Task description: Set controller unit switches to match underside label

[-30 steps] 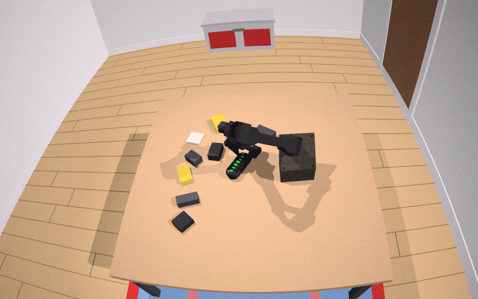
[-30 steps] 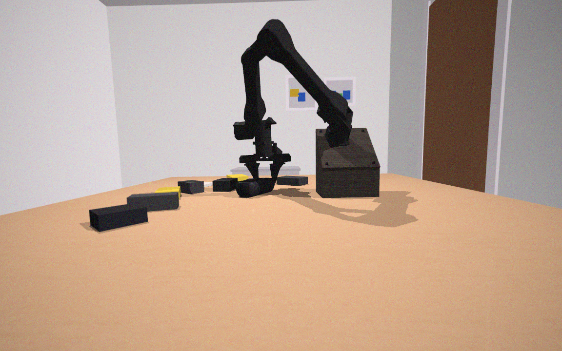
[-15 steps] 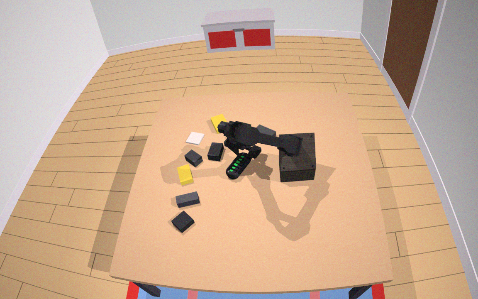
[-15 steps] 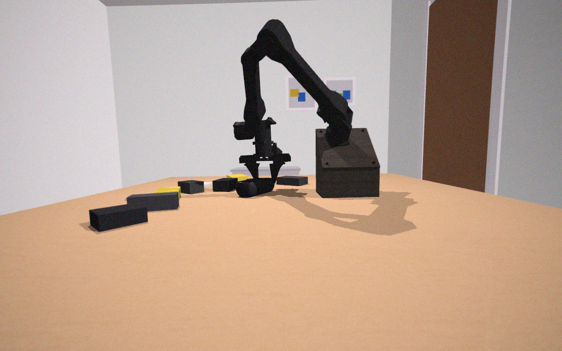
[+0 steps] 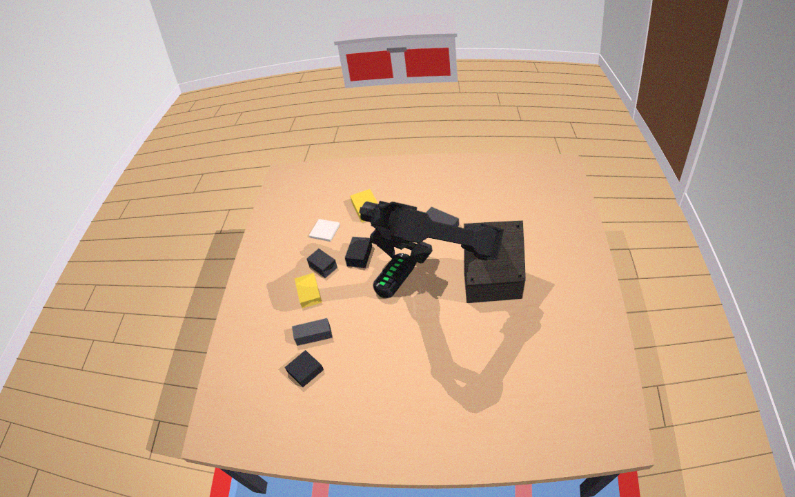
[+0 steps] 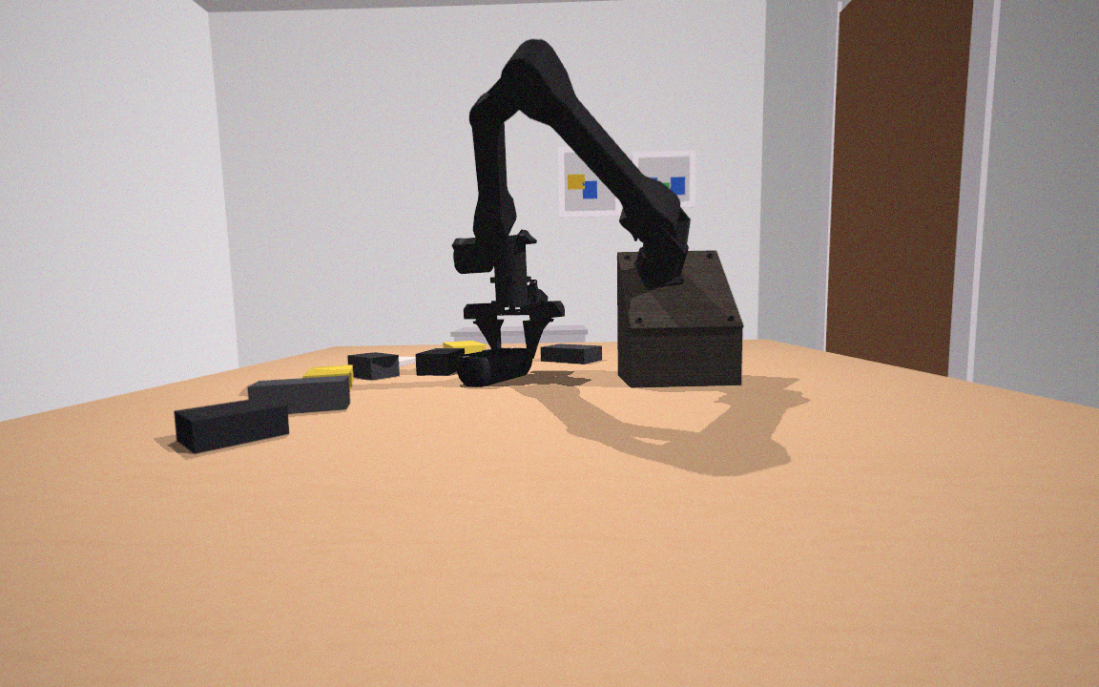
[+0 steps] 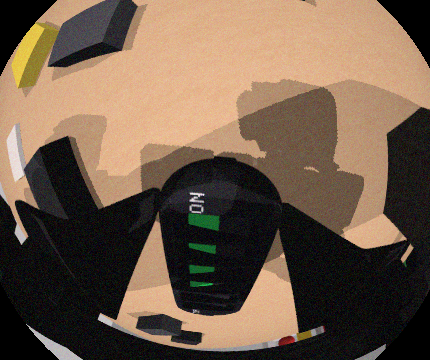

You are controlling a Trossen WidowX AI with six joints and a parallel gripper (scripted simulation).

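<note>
The controller unit (image 5: 396, 274) (image 6: 493, 367) (image 7: 220, 235) is near the middle of the worktop (image 5: 425, 432) (image 6: 536, 555) (image 7: 190, 100), its switch face upward. Green shows along the row of switches, and the wrist view shows "ON" lettering by the row's end. Its underside label is hidden, and whether its base sits fully flat cannot be told. The gripper (image 5: 401, 254) (image 6: 515, 351) (image 7: 221, 203) points downward and pinches the unit, one finger against each side.

Just beside the unit is a black block (image 5: 358, 251) (image 6: 438, 362) (image 7: 60, 175), with a smaller dark block (image 5: 321, 262) (image 6: 372, 365) beyond it. A yellow block (image 5: 308, 290) (image 6: 329, 374) lies near that smaller one. Farther along are a slate bar (image 5: 312, 331) (image 6: 299, 392) and a charcoal block (image 5: 303, 368) (image 6: 231, 425).

Toward the worktop's far side lie a white tile (image 5: 324, 229) (image 7: 16, 152), a second yellow block (image 5: 363, 202) (image 6: 464, 346) (image 7: 32, 55), partly covered by the arm in the top view, and a grey block (image 5: 442, 216) (image 6: 570, 352) (image 7: 92, 30). The arm (image 5: 409, 223) (image 6: 534, 81) rises from a dark pedestal (image 5: 511, 266) (image 6: 679, 354) (image 7: 420, 175). Beyond the worktop, a cabinet (image 5: 398, 65) with red panels stands by the wall.
</note>
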